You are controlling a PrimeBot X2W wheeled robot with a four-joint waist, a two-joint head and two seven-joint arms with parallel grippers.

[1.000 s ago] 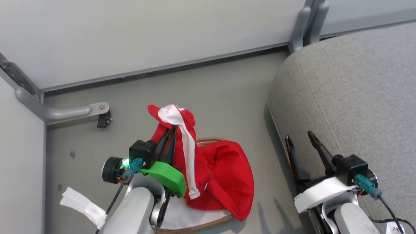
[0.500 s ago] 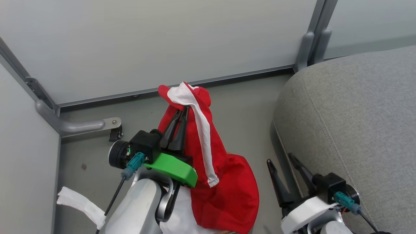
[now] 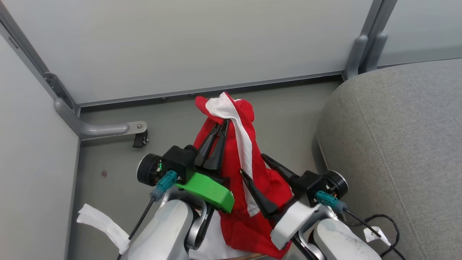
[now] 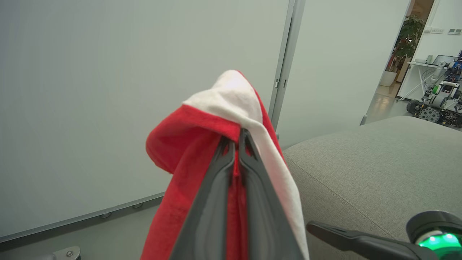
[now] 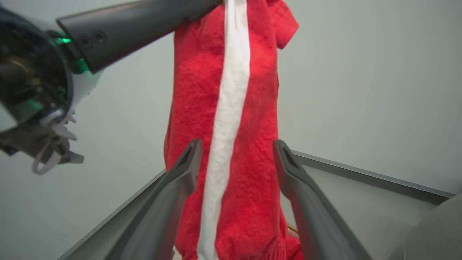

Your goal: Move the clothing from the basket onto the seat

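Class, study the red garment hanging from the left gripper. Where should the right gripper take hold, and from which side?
Grip the middle of the bright red fabric garment with its white stripe, below the left gripper pinching its top. It hangs there as a narrow column between the right gripper's open fingers, so probably close in from the robot's right.

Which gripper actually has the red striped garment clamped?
The left gripper, with the green housing: its jaws are shut on the bright red, white-striped fabric garment near its top. On the right gripper the jaws are open, gripping nothing.
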